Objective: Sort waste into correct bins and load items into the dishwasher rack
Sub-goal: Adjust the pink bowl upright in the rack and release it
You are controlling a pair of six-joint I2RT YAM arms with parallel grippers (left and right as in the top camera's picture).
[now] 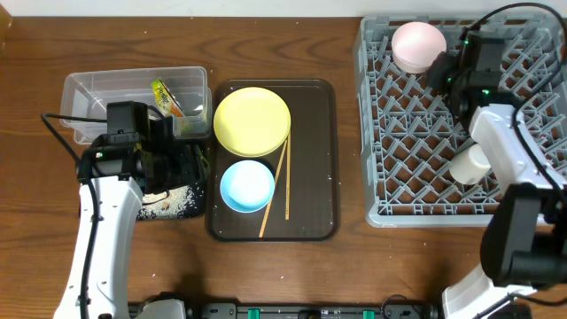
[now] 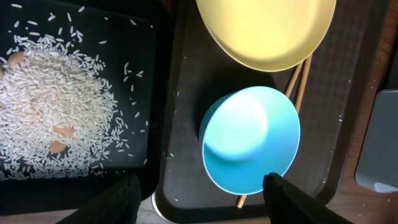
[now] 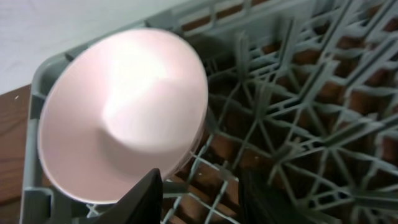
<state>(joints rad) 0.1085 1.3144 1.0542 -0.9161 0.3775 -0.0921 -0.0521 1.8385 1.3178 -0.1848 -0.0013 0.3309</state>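
**Pink bowl in the rack corner, blue bowl straight ahead of my left pincer**

On the right wrist view the pale pink bowl (image 3: pixel 124 118) lies mouth up in the far left corner of the dishwasher rack (image 1: pixel 416 133), tipped against the pegs. My right gripper (image 3: pixel 199 193) sits just behind its rim with the jaws apart. The rim hangs ahead of the gap and neither finger seems to press on it, so I read that bowl as placed, not pinched.

The light blue bowl (image 2: pixel 252 140) is what I judge comes next. It stands mouth up on the brown serving tray (image 2: pixel 180 93), near the yellow plate (image 2: pixel 267 31). My left gripper (image 2: pixel 202 186) hovers with its jaws spread wide and nothing between them, over the seam between the serving tray and the black tray (image 2: pixel 149 37) of rice (image 2: pixel 56 99). The bowl lies straight ahead of that gap, a little toward the right-hand finger, so the left arm is clearly the nearer one.

One of the chopsticks (image 1: pixel 285 182) pokes out from under the bowl, so lifting it may roll that stick.
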